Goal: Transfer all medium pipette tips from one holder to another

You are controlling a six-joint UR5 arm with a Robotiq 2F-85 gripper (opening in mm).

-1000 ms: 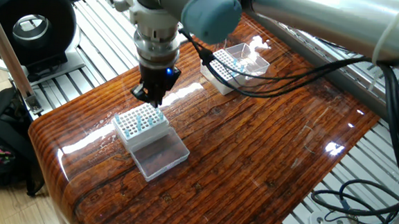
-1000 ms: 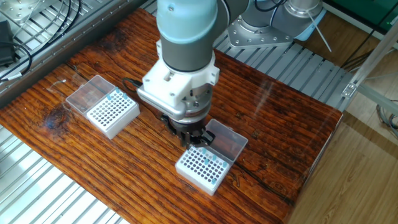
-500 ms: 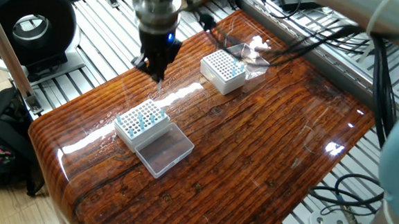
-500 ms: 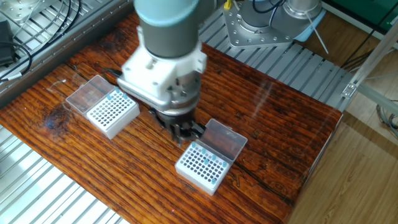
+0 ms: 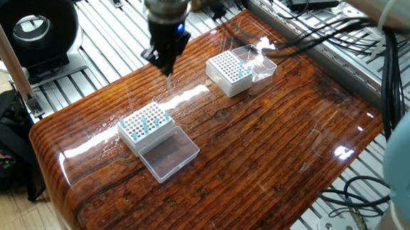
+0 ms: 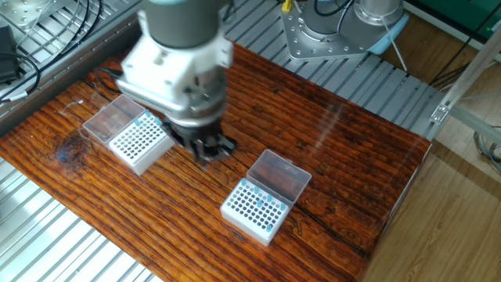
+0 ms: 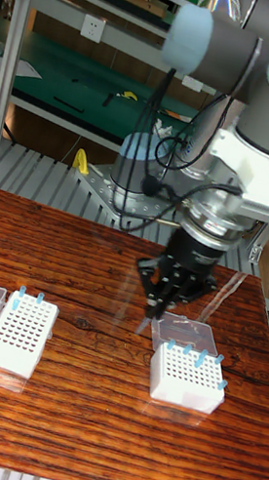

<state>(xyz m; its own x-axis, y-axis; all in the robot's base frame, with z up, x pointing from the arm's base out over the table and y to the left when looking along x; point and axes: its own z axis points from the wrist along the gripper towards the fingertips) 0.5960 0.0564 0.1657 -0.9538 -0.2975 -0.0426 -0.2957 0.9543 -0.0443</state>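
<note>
Two white grid holders stand on the wooden table. The near holder point(image 5: 146, 126) carries several medium pipette tips point(image 5: 144, 123), pale blue; its clear lid point(image 5: 167, 154) lies open beside it. The far holder point(image 5: 229, 72) has a few tips point(image 5: 245, 69) at one edge. My gripper point(image 5: 168, 70) hangs above the table between the two holders, fingers close together on a thin pale tip point(image 7: 148, 325) that points down. From the other side the gripper point(image 6: 207, 150) sits just right of the sparsely filled holder point(image 6: 141, 141), with the fuller holder point(image 6: 257, 208) lower right.
A black round device point(image 5: 31, 26) stands on the slatted metal bench point(image 5: 94, 58) left of the table. Cables point(image 5: 316, 43) trail across the table's far corner. The table edge point(image 5: 53, 156) drops off near a black bag point(image 5: 0, 145).
The gripper has risen from the fuller holder and moved away from it toward the other holder, carrying a thin tip. Both holders stay where they were.
</note>
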